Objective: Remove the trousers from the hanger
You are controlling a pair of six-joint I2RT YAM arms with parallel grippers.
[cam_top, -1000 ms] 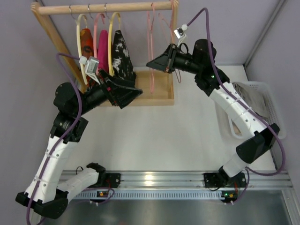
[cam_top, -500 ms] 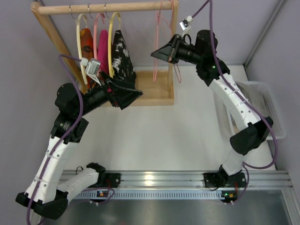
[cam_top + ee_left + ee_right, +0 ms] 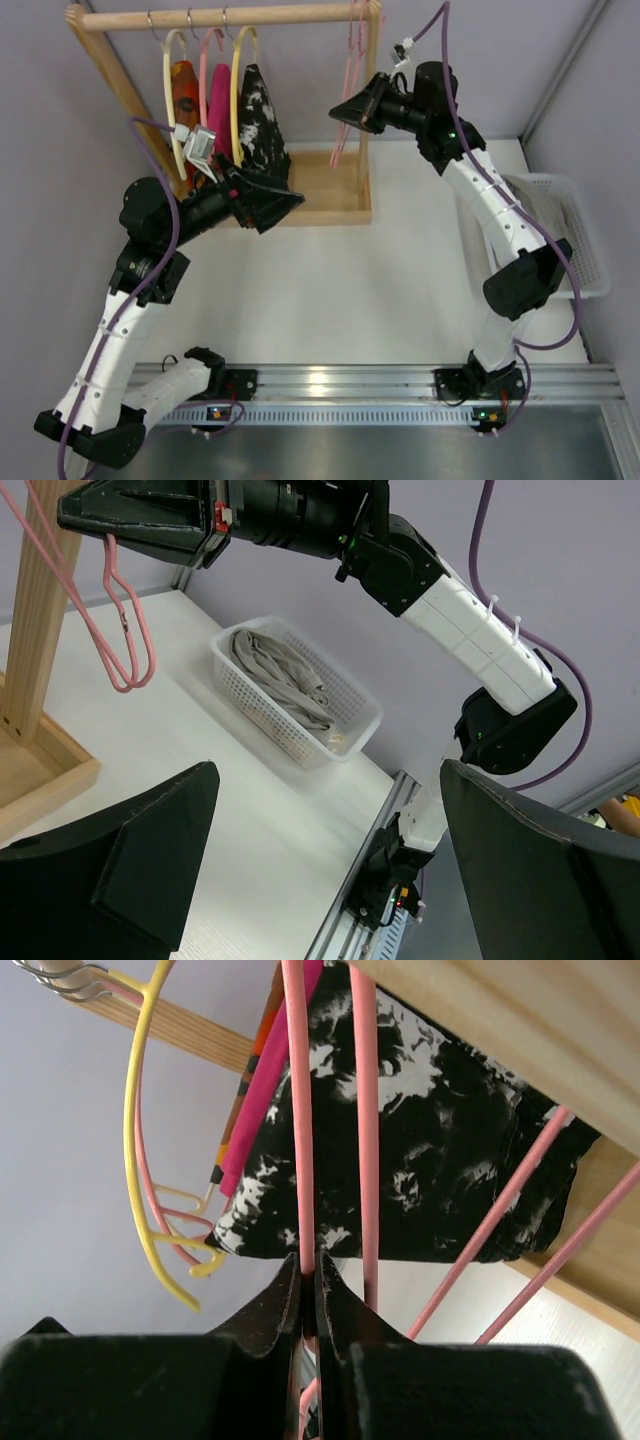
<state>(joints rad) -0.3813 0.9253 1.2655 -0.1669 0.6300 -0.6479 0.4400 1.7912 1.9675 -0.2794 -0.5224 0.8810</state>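
Trousers (image 3: pixel 285 685) of plain grey cloth lie crumpled inside the white basket (image 3: pixel 255 712), which stands on the tabletop (image 3: pixel 330 290) at the far right, beside the right arm. They are off the hanger (image 3: pixel 345 130) and well apart from it.

The thin pink hanger is bare and is up at the right end of the wooden rack (image 3: pixel 230 15), close to the right post. The right gripper (image 3: pixel 309 1265) is closed tightly on one of its slim pink bars – in the right wrist view the bar runs straight up from between the two fingers. Whether its hook sits over the top rail, I cannot tell.

The left gripper (image 3: pixel 328 770) is wide open and holds nothing – its two dark fingers stand far apart at the lower corners of the left wrist view. It hovers in front of the rack, near the black-and-white garment (image 3: pixel 258 120) that hangs on a yellow looped hanger (image 3: pixel 240 60).
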